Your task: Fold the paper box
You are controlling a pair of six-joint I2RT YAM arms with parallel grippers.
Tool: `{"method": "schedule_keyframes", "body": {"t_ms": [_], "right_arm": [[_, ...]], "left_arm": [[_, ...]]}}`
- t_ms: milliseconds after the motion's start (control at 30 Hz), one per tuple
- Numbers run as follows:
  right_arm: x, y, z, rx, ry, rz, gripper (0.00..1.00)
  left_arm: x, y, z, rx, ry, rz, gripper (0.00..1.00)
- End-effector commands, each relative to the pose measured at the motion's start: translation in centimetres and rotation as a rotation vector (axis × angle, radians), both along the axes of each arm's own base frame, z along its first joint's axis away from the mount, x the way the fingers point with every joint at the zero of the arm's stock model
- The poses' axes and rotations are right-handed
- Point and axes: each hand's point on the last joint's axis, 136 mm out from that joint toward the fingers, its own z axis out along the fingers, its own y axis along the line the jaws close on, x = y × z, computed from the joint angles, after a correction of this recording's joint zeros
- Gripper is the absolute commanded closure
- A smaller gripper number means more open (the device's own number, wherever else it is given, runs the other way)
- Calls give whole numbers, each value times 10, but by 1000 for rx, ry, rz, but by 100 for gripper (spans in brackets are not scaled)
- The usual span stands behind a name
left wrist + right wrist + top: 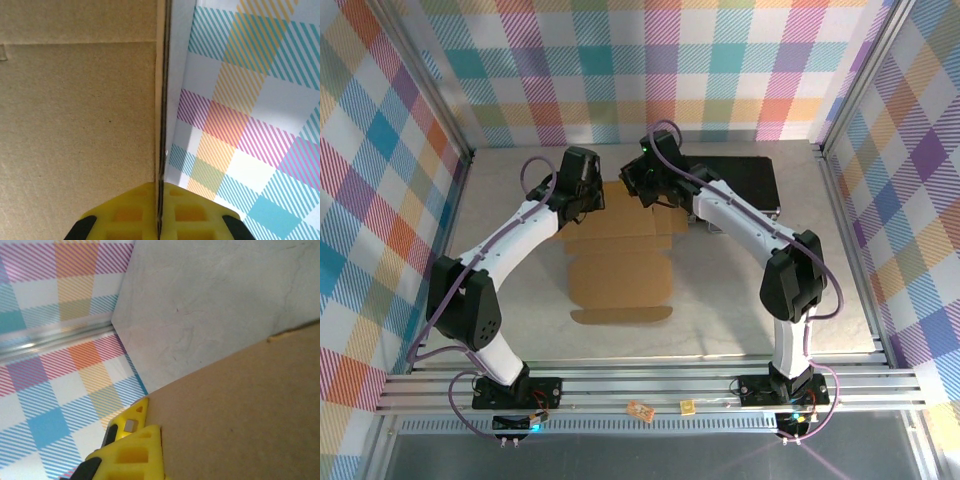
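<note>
Box (620,278) lies at mid-surface (720,300). Its near panels and rounded tab are flat, toward the near edge; the far part is raised between the two arms. Case (745,178) sits toward the far right corner, just beside the right arm and apart from the box.

Left fingers (125,217) are clenched on a cardboard panel, which is seen edge-on between them. Right fingers (131,452) are closed. One is seen pressed flat against a cardboard face and the other is hidden behind it, so a pinch on the raised part is judged likely.

Step judged: the far wall is being stood up along its crease. The task is judged early, since most of the sheet is flat.

For the step to be done well:
- Both grips should be swung together about the crease. If the panel is dragged rather than swung, the flat sheet may be pulled toward the far edge.
- No twist should be allowed between the two pinches, as corrugated board is likely to kink off its score line.
- The wall should be brought fully upright before either grip is released, or it may spring back.
- The case should be given room by the right arm.
</note>
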Motion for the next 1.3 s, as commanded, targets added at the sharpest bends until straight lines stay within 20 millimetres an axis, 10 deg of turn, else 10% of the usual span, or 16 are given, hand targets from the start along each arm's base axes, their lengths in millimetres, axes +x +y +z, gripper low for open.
{"method": "schedule_keyframes", "body": {"t_ms": [0,133,200,400,900,1267], "right_arm": [[12,-4,-5,-49,-36,-4,100],[14,-15,1,-35,-59,30,100],[15,-21,5,-18,-65,42,100],[16,-37,20,-1,-77,73,100],[3,-52,59,93,-31,97,100],[19,-83,135,231,-73,43,100]], "left_arm": [[-22,-24,42,-92,-73,-99,100],[-36,-10,59,-44,-84,-158,46],[-46,9,66,-11,-65,-177,37],[-64,77,77,107,87,-291,42],[-8,72,86,80,92,-445,49],[-3,69,190,47,-138,-412,48]]}}
